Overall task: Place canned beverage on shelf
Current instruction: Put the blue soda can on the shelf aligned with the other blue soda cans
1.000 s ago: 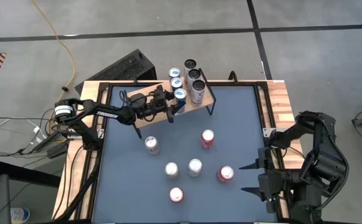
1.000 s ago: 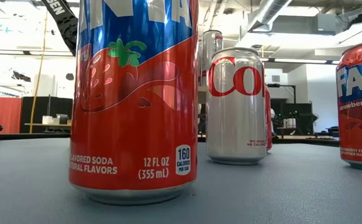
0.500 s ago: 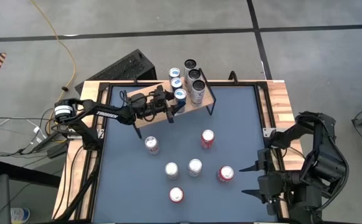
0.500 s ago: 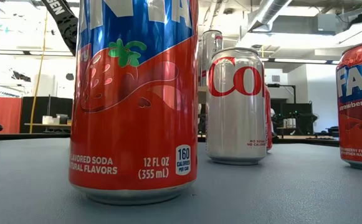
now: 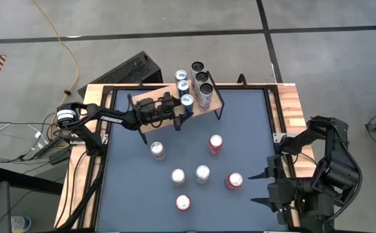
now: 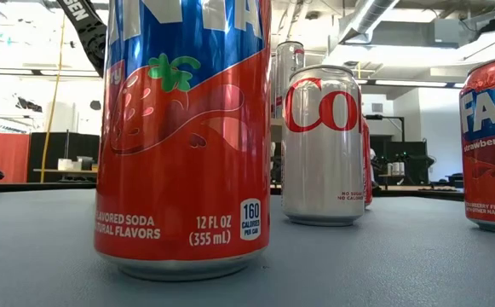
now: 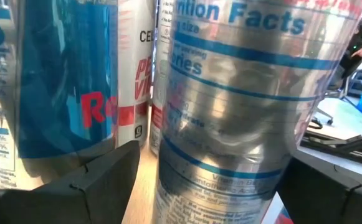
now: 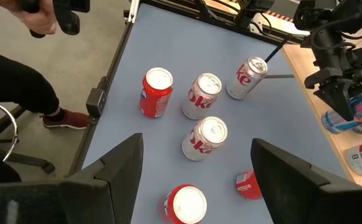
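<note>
left claw (image 5: 182,110) spread around a blue-topped can (image 5: 187,99) on the shelf (image 5: 154,123), right claw (image 5: 263,186) spread, idle

Cans (image 5: 196,79) on shelf (image 5: 150,122) at table's far edge; six cans (image 5: 202,173) mid-table

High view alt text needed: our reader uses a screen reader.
The left gripper is at a blue-topped can on the wooden shelf, beside five more cans. Six cans stand on the grey table; the right gripper waits at its edge.
</note>
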